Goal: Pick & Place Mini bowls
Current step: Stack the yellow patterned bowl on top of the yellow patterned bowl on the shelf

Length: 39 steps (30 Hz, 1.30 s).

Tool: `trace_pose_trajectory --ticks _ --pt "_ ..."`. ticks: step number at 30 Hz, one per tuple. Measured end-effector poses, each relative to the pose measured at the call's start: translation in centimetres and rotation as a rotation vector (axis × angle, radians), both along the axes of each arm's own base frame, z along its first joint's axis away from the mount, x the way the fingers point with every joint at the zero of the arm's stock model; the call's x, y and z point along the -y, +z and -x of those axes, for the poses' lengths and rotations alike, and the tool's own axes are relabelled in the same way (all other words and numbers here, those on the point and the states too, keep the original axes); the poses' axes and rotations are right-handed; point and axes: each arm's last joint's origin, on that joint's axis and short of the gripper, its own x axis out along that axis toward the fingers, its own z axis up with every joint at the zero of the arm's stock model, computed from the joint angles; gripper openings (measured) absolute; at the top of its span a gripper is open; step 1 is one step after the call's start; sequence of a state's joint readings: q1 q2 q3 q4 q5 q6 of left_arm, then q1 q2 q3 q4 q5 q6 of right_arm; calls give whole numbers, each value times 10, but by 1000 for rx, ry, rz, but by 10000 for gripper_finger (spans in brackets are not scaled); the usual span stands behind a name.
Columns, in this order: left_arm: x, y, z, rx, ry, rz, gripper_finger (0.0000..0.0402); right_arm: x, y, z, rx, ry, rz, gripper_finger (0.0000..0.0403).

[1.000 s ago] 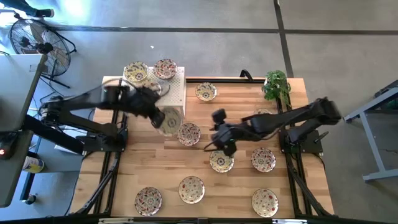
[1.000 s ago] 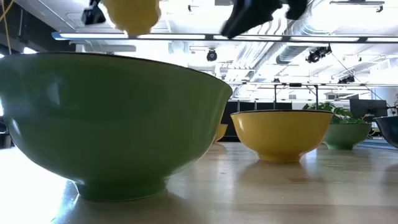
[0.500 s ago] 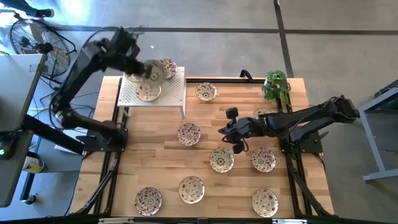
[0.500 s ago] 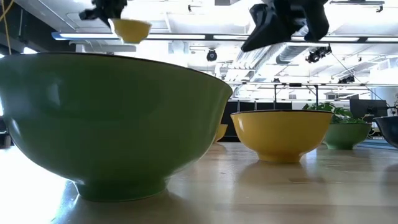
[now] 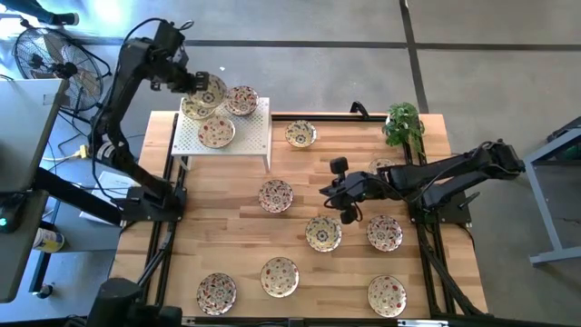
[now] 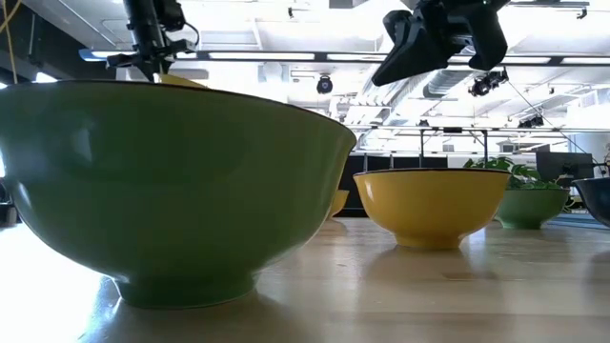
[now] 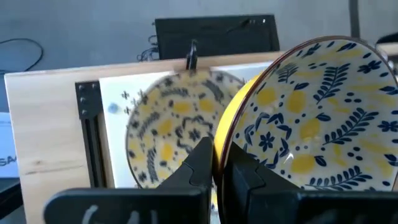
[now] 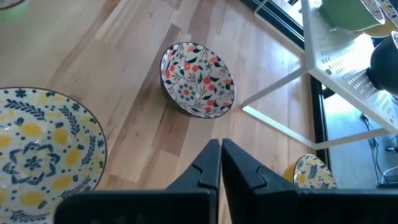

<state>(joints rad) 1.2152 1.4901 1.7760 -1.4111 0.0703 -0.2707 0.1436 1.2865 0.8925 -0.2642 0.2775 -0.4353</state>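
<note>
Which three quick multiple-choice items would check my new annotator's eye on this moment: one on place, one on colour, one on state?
1. Where is the left gripper?
A. Above the white rack at a far corner of the table
B. Low over the table's near edge
C. Over the table's middle

2. What pattern is inside the mini bowl that it grips?
A. Red flowers
B. Yellow shapes with dark blue leaves
C. Plain green

3. How is the right gripper?
A. Shut on a bowl
B. Wide open
C. Shut, holding nothing

Answers:
1 A, the high view shows it over the rack.
2 B, the left wrist view shows the inside up close.
3 C, its fingers meet over bare wood.
</note>
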Motion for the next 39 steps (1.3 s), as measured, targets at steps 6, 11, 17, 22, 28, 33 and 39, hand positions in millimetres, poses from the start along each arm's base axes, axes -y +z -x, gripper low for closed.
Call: trace_pose_trajectory --ticks 6,11,17,22,28,33,39 --pt "-1 -5 -1 -43 7 4 13 0 1 0 5 10 15 1" --pt "-2 -6 1 -73 38 -14 13 0 1 0 4 12 16 4" --pt "-4 -6 0 -77 69 -20 14 0 1 0 3 15 20 1" --pt "-6 -13 -12 -155 81 -12 14 0 1 0 0 26 34 1" --pt "-8 -17 -15 -183 82 0 14 0 1 0 -2 31 41 1" --pt "-7 -17 -15 -184 88 10 14 0 1 0 -3 37 49 1" --pt "-6 -18 -14 -199 76 26 15 0 0 0 -4 38 49 0"
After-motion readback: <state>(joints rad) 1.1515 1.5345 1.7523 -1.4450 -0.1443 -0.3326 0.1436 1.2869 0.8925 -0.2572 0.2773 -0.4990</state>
